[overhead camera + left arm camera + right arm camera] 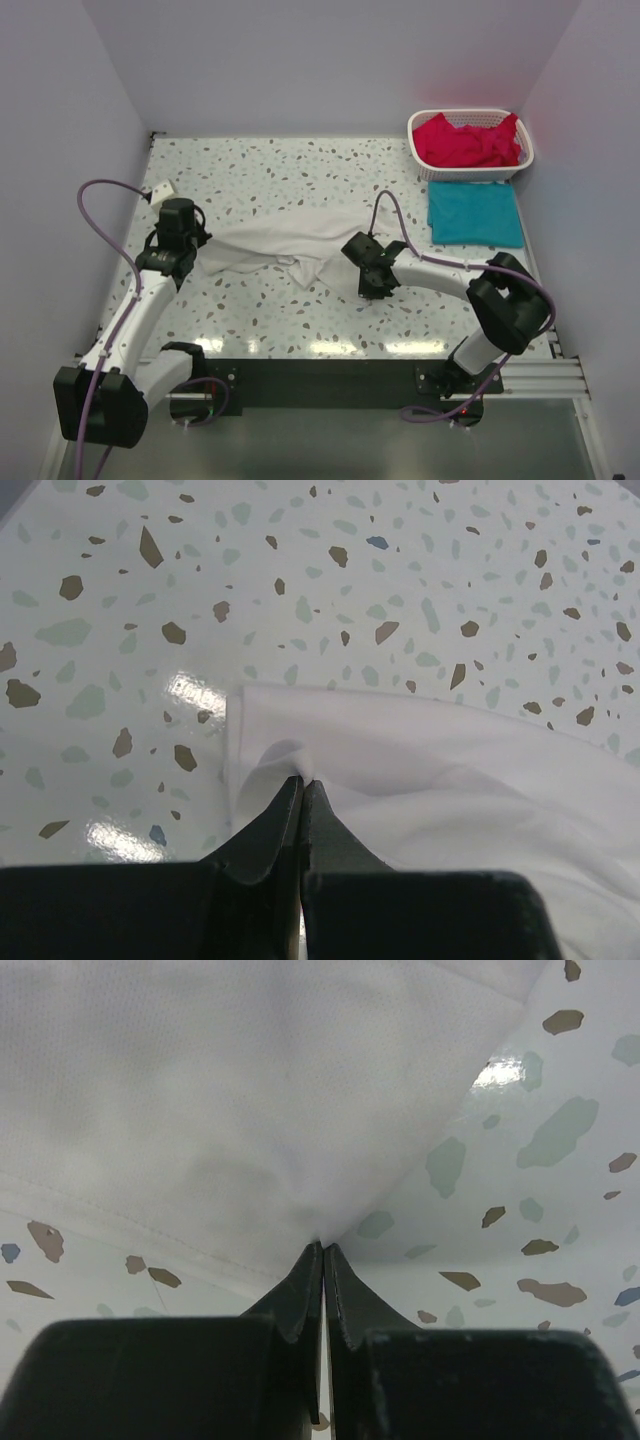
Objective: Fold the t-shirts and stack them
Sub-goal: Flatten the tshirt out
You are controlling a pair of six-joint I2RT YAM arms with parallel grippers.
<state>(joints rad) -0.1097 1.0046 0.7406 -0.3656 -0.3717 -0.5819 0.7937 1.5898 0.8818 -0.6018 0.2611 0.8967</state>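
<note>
We see the white t-shirt stretched crosswise on the desk, its long axis running left to right between the arms, the left jaws clamped on its left edge, the right jaws pinching its right edge.

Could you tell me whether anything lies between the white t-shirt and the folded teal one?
No object does: bare table separates the white t-shirt from the teal t-shirt; only the right arm's own cable arcs over that gap.
</note>
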